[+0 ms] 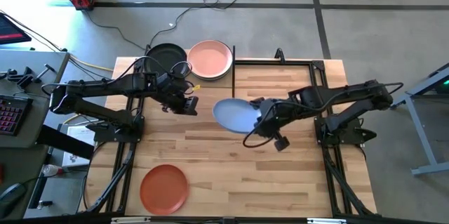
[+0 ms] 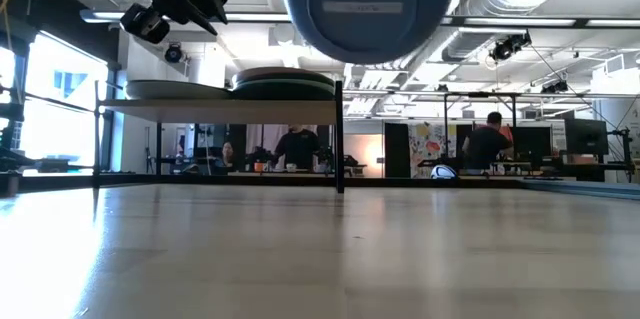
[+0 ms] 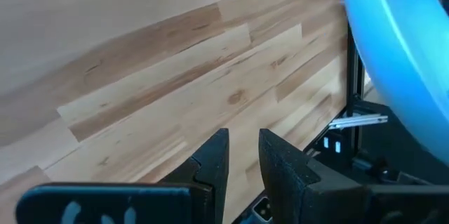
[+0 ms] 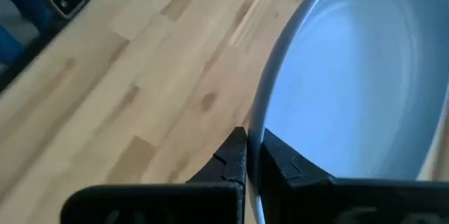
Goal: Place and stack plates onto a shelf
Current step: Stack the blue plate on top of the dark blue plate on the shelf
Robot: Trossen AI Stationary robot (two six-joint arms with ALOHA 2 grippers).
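The blue plate [image 1: 235,115] was held clear of the tabletop [image 1: 231,175] near its middle, tilted, its rim clamped between the closed fingers of the right gripper [image 1: 262,116]. In the right wrist view the two fingers [image 4: 280,162] were seen pinching the plate's edge [image 4: 261,133], with bare planks open beside it. The left gripper [image 1: 188,104] was held above the table just beside the shelf [image 1: 203,78], nothing between its fingers [image 3: 214,161], which stood slightly apart with a narrow gap.

On the shelf at the table's far left edge, a charcoal plate [image 1: 167,59] and a pink plate [image 1: 210,59] were seen side by side from above. A terracotta plate [image 1: 164,188] lay near the front left edge of the table, well apart from both arms. Open planks were left between the held plate and the shelf, and across the whole front right of the table.

Only the low view showed the shelf's board [image 2: 220,105] raised on black uprights with open room beneath, stacked plates [image 2: 284,83] resting on it, and the blue plate's underside [image 2: 362,6] hanging higher than the shelf top. People were visible in the room beyond. The left wrist view alone showed the blue plate's rim [image 3: 393,55] beyond the left gripper's fingers.
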